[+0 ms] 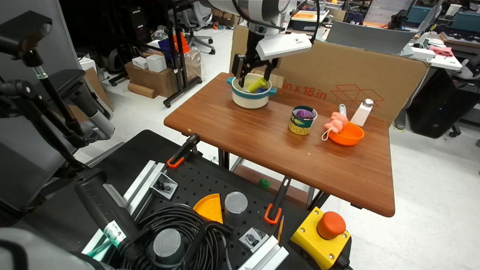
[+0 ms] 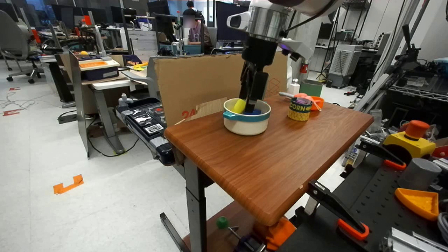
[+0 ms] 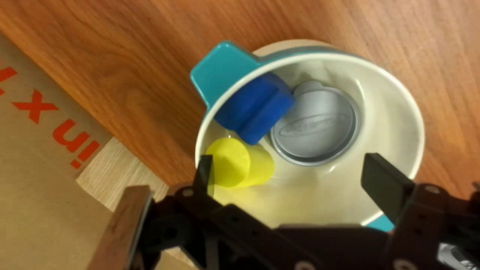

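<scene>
My gripper is open above a cream pot with a teal band and handles. The pot also shows in an exterior view and in the wrist view. In the wrist view a yellow cylinder lies tilted against the pot wall, right by one fingertip; I cannot tell whether they touch. A blue block-like object rests beside it. A round grey lid-like object lies on the pot's bottom. The other fingertip is over the opposite side of the pot. Nothing is held between the fingers.
The pot stands on a brown wooden table. A corn can holds a purple object. Nearby are an orange bowl, a pink bumpy object and a white shaker. Cardboard stands along the far edge.
</scene>
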Robot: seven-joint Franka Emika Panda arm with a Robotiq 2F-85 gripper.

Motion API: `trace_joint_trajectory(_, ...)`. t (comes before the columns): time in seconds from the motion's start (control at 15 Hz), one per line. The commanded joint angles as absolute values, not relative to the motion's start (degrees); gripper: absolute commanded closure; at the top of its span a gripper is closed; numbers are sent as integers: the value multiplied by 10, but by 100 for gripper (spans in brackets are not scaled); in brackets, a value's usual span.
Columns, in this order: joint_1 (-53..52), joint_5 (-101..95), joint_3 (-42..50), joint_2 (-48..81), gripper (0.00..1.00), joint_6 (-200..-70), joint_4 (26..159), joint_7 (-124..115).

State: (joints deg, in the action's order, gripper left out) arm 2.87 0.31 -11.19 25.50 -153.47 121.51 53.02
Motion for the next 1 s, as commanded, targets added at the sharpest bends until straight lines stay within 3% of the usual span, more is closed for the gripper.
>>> trace_joint_trajectory(0.0,-2,-44,-81,258,0,-1594,1226,460)
trace_joint_trajectory(0.93,-4,-103,-79,261,0,-1592,1221,383)
